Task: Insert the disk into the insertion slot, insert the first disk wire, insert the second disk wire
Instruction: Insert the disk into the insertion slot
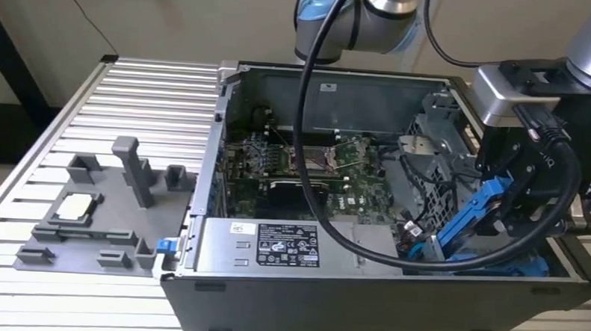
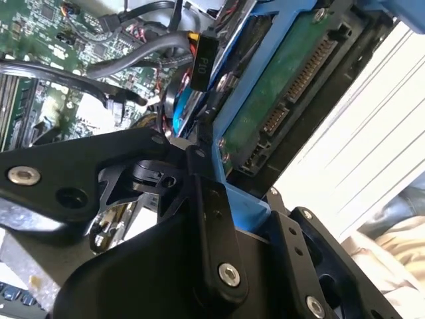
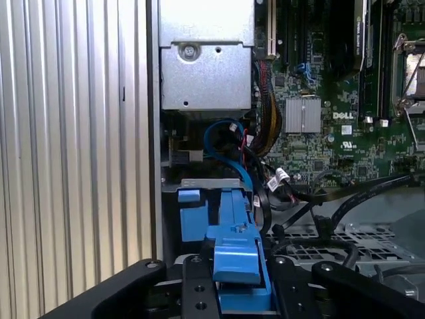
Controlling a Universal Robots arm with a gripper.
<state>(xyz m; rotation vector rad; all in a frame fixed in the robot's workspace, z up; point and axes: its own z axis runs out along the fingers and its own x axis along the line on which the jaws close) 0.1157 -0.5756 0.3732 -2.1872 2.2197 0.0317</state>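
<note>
- Black pincer (image 3: 239, 287) pinches the blue-framed silver-grey hard disk (image 3: 236, 256).
- Second wrist view shows its green circuit-board underside.
- Exterior view: disk tilted, lower end visible inside the dark grey computer case (image 1: 269, 299).

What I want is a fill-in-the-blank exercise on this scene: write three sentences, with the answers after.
The gripper is shut on the disk by its ____ carrier frame.
In the exterior view, the disk is held ____ rather than level.
The grey fixture lies to the exterior view's ____ of the computer case.
Missing words: blue; tilted; left.
</note>
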